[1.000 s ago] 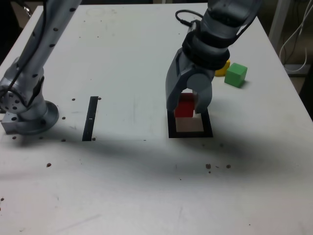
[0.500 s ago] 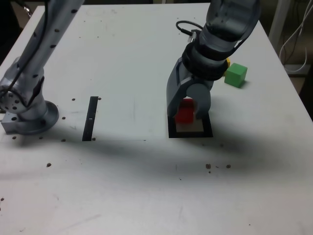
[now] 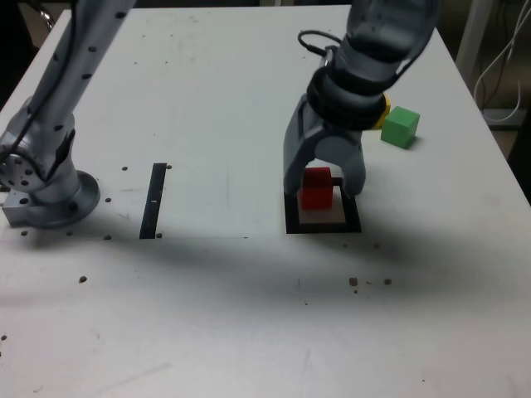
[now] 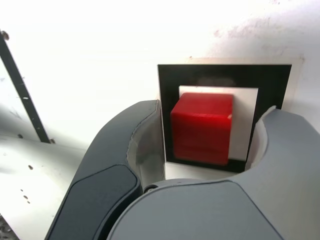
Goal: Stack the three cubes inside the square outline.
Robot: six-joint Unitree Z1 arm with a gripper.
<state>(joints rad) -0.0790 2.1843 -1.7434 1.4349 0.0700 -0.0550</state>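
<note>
One broad white bench (image 3: 216, 315) fills most of the exterior view, its surface scuffed and shadowed across the middle. Over it reaches the Unitree Z1 arm (image 3: 377, 50), its round base (image 3: 54, 199) standing on the bench at the exterior view's left, with a dark cable (image 3: 319, 33) looping off near the wrist. At the arm's end, the grey pincer (image 3: 324, 189) points down with its two jaws apart, one on either side of the red cube, a gap showing between the cube and each jaw.

Below the pincer lies the black square outline (image 3: 292, 217), white in its centre. Well apart from it, towards the exterior view's left, runs a straight black strip (image 3: 153, 201).

Of the three cubes, the red cube (image 3: 316, 189) is within the outline, nearer its side at the exterior view's left; I can't tell whether it fully rests on the surface. The green cube (image 3: 401, 127) sits on the bench behind the outline, off to the exterior view's right. Just beside it is the yellow cube (image 3: 383, 112), mostly hidden by the arm. Small dark specks (image 3: 353, 282) dot the bench.
</note>
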